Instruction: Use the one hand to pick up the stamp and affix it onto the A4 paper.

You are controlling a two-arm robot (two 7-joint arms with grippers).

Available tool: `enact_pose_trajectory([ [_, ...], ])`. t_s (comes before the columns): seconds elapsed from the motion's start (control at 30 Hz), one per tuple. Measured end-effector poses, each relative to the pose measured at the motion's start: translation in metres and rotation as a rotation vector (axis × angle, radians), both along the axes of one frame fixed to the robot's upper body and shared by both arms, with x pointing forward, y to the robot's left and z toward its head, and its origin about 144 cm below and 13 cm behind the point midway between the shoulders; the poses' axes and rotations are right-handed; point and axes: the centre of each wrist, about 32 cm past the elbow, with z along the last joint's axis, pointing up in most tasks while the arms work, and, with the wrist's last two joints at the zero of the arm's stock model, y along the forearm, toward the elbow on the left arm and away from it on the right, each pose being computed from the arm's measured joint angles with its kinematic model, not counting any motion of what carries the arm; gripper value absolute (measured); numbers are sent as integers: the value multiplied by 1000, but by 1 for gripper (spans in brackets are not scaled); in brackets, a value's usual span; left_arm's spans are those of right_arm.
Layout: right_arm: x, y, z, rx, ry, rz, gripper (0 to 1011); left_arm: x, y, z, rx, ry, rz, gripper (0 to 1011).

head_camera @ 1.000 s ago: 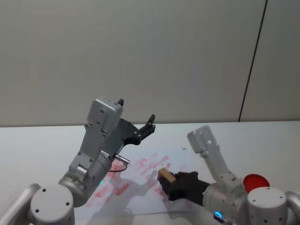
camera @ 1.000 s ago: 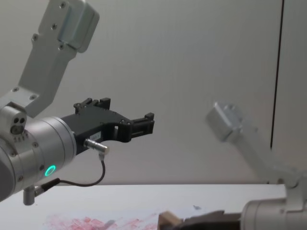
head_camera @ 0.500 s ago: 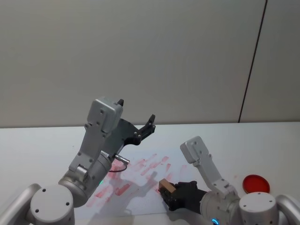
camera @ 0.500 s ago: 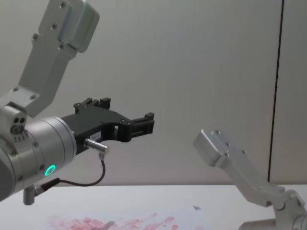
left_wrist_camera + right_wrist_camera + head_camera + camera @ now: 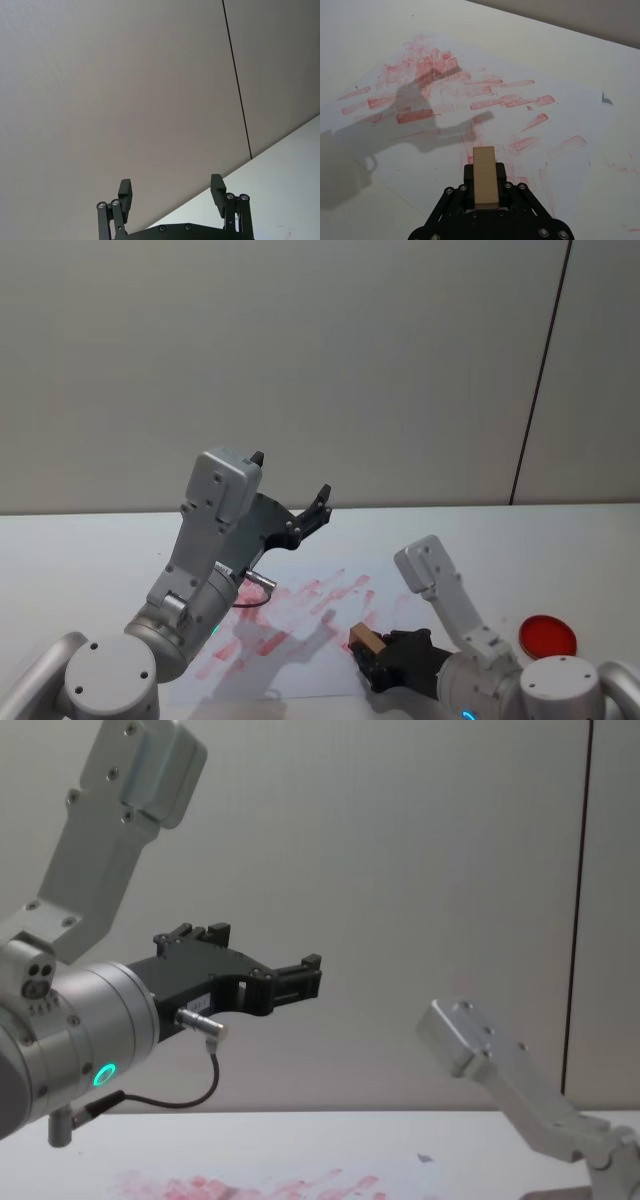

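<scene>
Right tool (image 5: 380,655) pinches stamp (image 5: 485,175) by its sides over A4 paper (image 5: 420,150); likely light, stiff wood. Left tool (image 5: 170,186) spread, raised.

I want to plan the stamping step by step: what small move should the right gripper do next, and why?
Probably lower straight down and press. The right gripper has its jaws shut on the stamp, which seems held just over the A4 paper, near its front edge. The left gripper hangs open, raised.

right gripper (image 5: 374,654) and stamp (image 5: 367,637) drawn back, lower
</scene>
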Motion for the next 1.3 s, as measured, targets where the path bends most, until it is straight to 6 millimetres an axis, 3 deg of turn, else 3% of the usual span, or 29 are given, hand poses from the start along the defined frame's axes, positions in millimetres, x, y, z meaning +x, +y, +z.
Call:
enact_pose_trajectory([
  [0.17, -2, -5, 3, 24, -3, -13, 220, 0, 0, 0, 0, 0, 0, 1001],
  [0.37, -4, -16, 21, 83, -28, -40, 221, 0, 0, 0, 0, 0, 0, 1001],
  [0.7, -13, -57, 46, 133, -70, -130, 221, 0, 0, 0, 0, 0, 0, 1002],
  [1.13, -30, -111, 48, 66, -70, -248, 220, 0, 0, 0, 0, 0, 0, 1001],
  [1.3, -33, -124, 47, 38, -73, -276, 219, 0, 0, 0, 0, 0, 0, 1001],
])
